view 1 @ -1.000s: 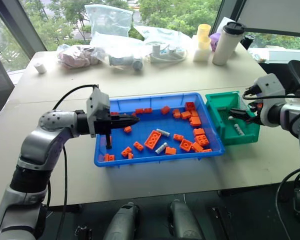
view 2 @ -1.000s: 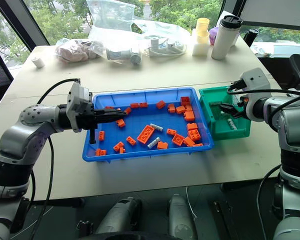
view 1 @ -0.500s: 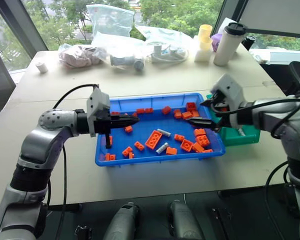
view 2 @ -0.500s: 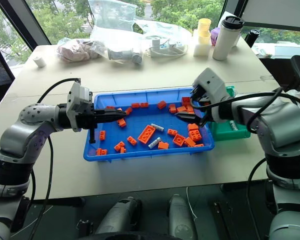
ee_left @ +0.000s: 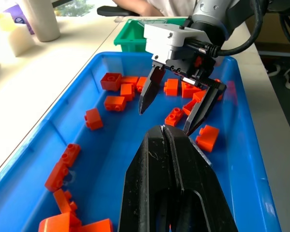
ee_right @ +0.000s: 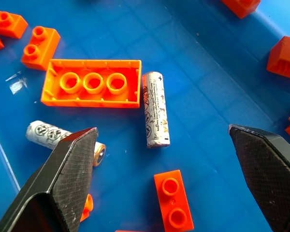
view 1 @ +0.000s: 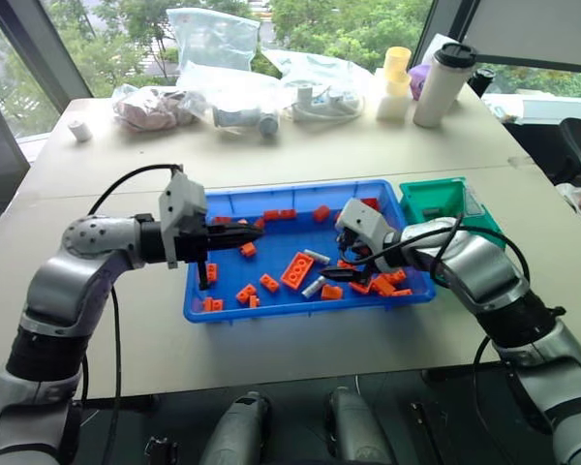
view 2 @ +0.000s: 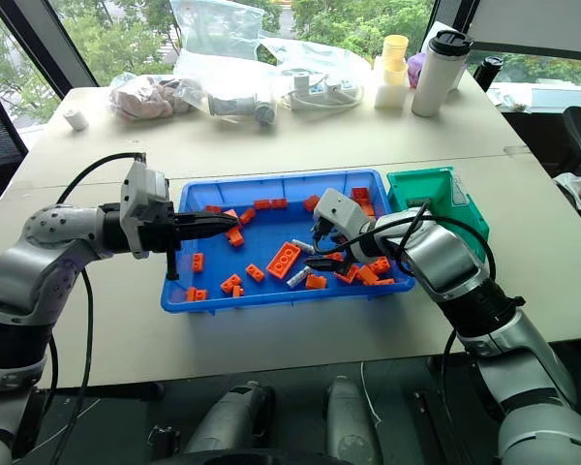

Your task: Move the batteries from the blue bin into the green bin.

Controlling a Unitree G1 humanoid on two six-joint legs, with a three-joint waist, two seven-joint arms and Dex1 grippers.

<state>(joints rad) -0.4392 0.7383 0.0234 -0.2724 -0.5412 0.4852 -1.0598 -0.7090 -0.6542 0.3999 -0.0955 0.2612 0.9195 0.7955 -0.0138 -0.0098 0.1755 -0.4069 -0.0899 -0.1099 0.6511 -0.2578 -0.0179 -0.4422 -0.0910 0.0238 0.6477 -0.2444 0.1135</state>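
While the right gripper (ee_right: pixel 159 159) hangs wide open over the blue bin (view 1: pixel 271 308), its finger (ee_right: pixel 63 179) half hides one battery (ee_right: pixel 53 137); the left gripper (ee_left: pixel 168 140) is closed.

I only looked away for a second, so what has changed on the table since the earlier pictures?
The right gripper swung from over the green bin to the middle of the blue bin, and now hangs open and empty above two batteries beside a long orange brick. The left gripper stayed shut over the tray's left part. Bricks and batteries lie as before.
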